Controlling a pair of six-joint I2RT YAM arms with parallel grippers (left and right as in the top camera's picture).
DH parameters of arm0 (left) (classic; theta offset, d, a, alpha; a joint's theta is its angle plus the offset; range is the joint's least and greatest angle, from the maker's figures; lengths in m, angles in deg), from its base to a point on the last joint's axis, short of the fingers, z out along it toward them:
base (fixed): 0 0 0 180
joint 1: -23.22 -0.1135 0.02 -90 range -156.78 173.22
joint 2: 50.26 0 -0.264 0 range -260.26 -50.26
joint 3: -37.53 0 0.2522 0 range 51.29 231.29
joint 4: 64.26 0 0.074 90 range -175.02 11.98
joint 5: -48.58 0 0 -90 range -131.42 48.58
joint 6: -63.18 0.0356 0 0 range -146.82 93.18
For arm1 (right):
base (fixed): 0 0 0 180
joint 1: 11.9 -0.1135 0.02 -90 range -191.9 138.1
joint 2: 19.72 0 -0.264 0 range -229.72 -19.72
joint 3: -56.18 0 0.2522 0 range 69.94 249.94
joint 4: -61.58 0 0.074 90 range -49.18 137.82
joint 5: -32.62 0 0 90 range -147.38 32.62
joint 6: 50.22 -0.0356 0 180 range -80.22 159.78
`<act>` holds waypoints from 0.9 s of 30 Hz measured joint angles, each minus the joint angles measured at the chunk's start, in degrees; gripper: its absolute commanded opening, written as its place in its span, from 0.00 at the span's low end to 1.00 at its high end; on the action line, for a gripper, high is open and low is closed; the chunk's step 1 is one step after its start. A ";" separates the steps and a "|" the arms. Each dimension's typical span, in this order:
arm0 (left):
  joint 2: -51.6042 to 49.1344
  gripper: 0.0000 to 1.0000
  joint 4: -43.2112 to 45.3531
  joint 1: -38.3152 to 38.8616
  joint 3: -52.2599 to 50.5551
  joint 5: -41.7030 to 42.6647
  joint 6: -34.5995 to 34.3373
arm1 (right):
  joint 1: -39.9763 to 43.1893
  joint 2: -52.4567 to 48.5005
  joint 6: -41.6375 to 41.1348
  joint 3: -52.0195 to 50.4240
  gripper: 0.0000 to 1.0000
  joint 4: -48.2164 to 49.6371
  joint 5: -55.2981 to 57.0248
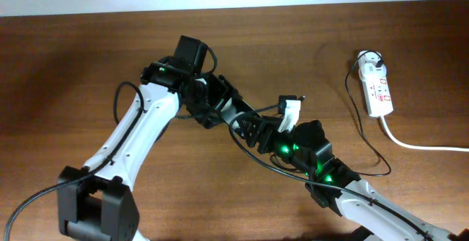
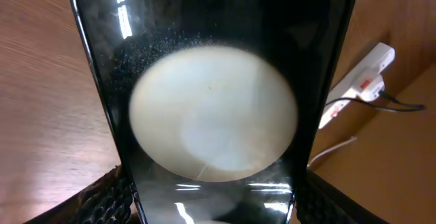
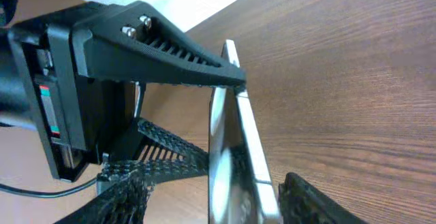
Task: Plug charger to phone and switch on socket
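We've got the phone [image 2: 218,115] up off the table [image 1: 73,65], pinched in the left gripper [image 2: 216,207], with the right gripper [image 3: 218,195] spread wide astride its edge. We'd hold it dead steady and square the tip to the port before pushing. We can't spot the tip of the charger [image 2: 409,107], maybe it's hidden between the grippers. The socket [image 1: 379,89] sits well off to the side. The phone reads "100%"; the socket's red marks are too small to read.

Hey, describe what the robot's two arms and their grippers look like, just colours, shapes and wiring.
Both the left arm and right arm have smooth white link shells joined by chunky black joints, each with a glowing green light. Thin black cables loop alongside. The fingers are black with a lattice texture.
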 measured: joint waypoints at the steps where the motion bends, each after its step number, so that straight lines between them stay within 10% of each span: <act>1: 0.00 0.49 1.25 1.31 0.00 0.13 -0.61 | 0.00 0.00 -0.07 0.00 0.53 0.00 -0.02; 15: 0.00 0.57 3.80 6.34 0.00 0.59 -1.25 | 0.02 -0.07 -0.09 0.00 0.16 -3.02 2.60; 16: 0.00 0.60 3.82 6.34 0.00 0.57 -1.25 | 0.02 -0.11 0.00 0.00 0.12 -3.06 2.97; 18: 0.00 0.97 4.02 6.32 0.00 0.74 -1.20 | 0.09 -0.22 -1.46 0.00 0.09 -3.21 3.72; 21: 0.00 0.99 3.98 6.16 0.00 2.64 -0.52 | 0.04 -0.26 -1.07 0.00 0.06 -3.17 3.67; 27: 2.64 0.99 1.25 -10.16 0.00 17.03 17.70 | 0.02 -0.37 -7.13 -0.02 0.04 -1.70 3.65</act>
